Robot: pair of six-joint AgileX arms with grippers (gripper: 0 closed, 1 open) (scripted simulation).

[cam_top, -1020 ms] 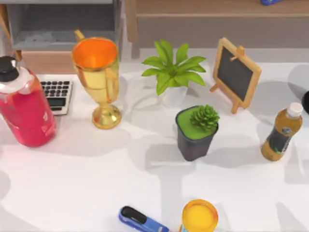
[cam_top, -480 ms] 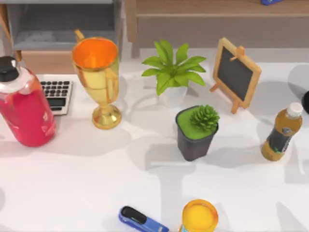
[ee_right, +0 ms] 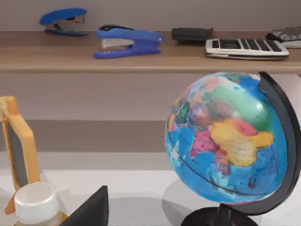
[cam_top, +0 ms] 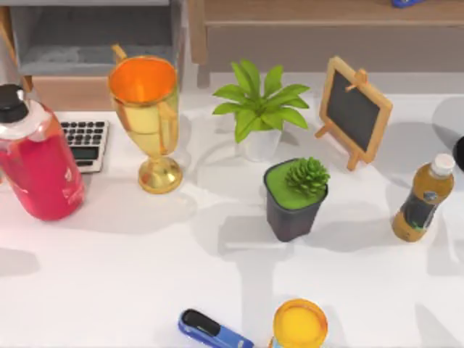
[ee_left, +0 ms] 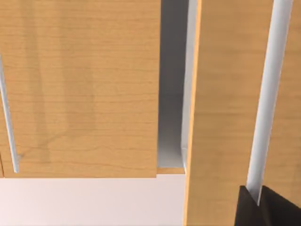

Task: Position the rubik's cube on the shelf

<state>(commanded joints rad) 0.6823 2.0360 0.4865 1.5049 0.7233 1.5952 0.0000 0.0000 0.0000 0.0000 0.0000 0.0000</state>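
The rubik's cube is out of view. The shelf (cam_top: 304, 11) is a long light-brown board along the table's back right, with an upright post at its left end and a grey-brown panel below. The right wrist view faces the shelf (ee_right: 141, 57) from the front, with a dark part of my right gripper (ee_right: 89, 212) at the picture's edge. In the left wrist view, a dark part of my left gripper (ee_left: 268, 208) sits close against light wooden panels.
On the table stand a red bottle (cam_top: 36, 163), gold trophy (cam_top: 148, 116), calculator (cam_top: 85, 141), leafy plant (cam_top: 259, 109), dark plant pot (cam_top: 293, 203), chalkboard (cam_top: 354, 109), brown bottle (cam_top: 422, 199), blue stapler (cam_top: 214, 331) and yellow cup (cam_top: 299, 324). A globe (ee_right: 230, 141) stands before the shelf, which carries staplers (ee_right: 127, 41).
A shadow near the table's left edge has shifted. The objects on the table have not moved.
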